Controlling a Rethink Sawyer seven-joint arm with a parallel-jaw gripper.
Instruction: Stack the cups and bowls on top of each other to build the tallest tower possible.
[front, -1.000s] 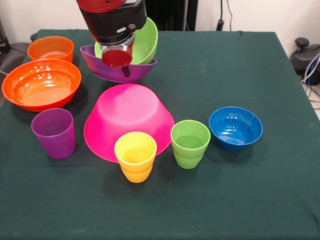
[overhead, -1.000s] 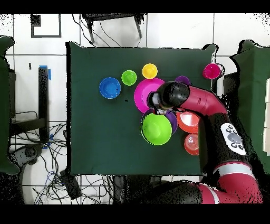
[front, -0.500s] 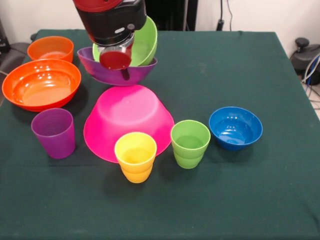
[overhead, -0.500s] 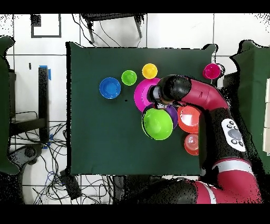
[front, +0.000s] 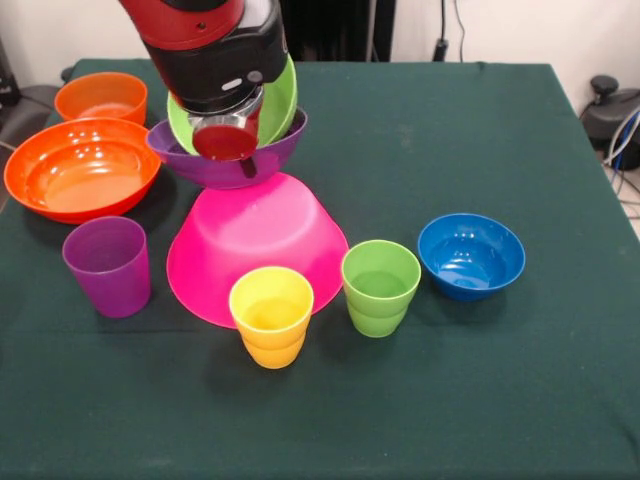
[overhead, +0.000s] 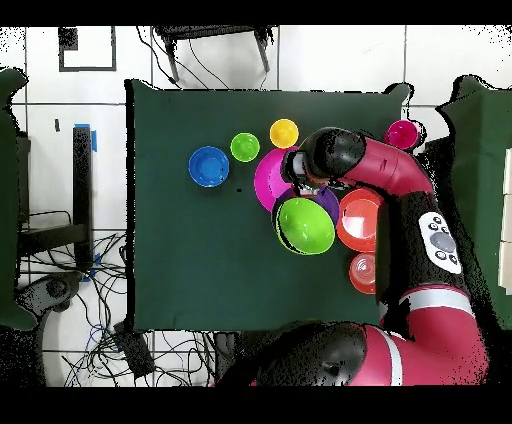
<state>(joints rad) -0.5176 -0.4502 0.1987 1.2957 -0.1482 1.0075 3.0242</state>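
End effector (front: 228, 140) grips the glossy purple plastic bowl (front: 225, 160) by its rim, lime green bowl (front: 275, 105) nested inside, right over the upturned pink bowl (front: 255, 245) on the green tabletop (front: 450, 380).

Bright, even light, soft shadows beside cups, perhaps overhead; faint glare on bowls.

Front view low, close, across table (front: 560, 400); overhead straight down, farther; share tabletop.

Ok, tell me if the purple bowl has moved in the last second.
Yes. In the front view the purple bowl has shifted left and nearer, closing on the pink bowl and now overlapping its far edge.
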